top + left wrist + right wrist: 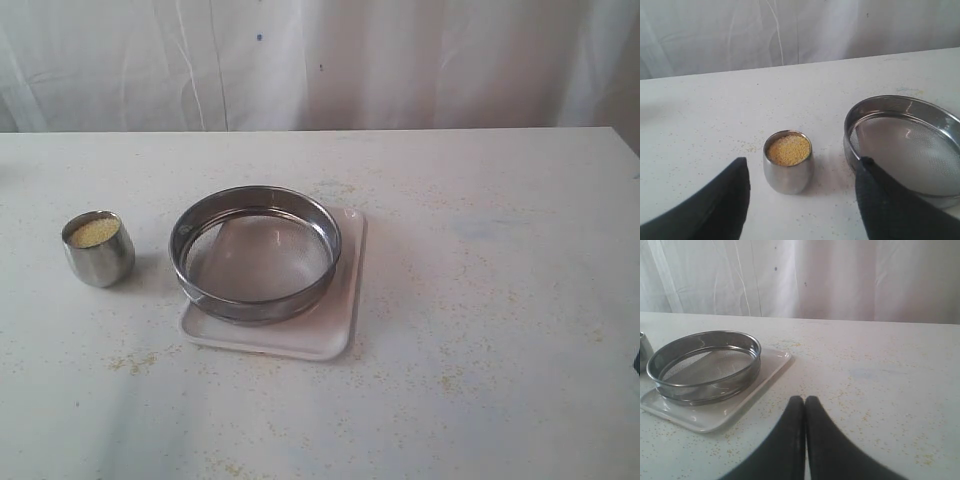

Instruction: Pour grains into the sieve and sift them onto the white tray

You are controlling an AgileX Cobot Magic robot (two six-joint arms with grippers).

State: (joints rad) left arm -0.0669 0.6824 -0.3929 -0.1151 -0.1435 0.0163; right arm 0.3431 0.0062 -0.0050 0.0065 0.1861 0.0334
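sieve (255, 255) sitting on tray (305, 338) mid worktop (500, 300), cup (98, 250) of grains (93, 232) upright just left of sieve, left fingers (732, 195) spread wide, cup framed between them, untouched, right fingers (792, 435) pressed together, gripping nothing

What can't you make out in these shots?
- Exterior view: both arms are out of frame.
- Right wrist view: the frame edge cuts off the steel cup.
- Left wrist view: a gripper finger covers part of the sieve.
- All views: the cup's wall hides the grains' depth.
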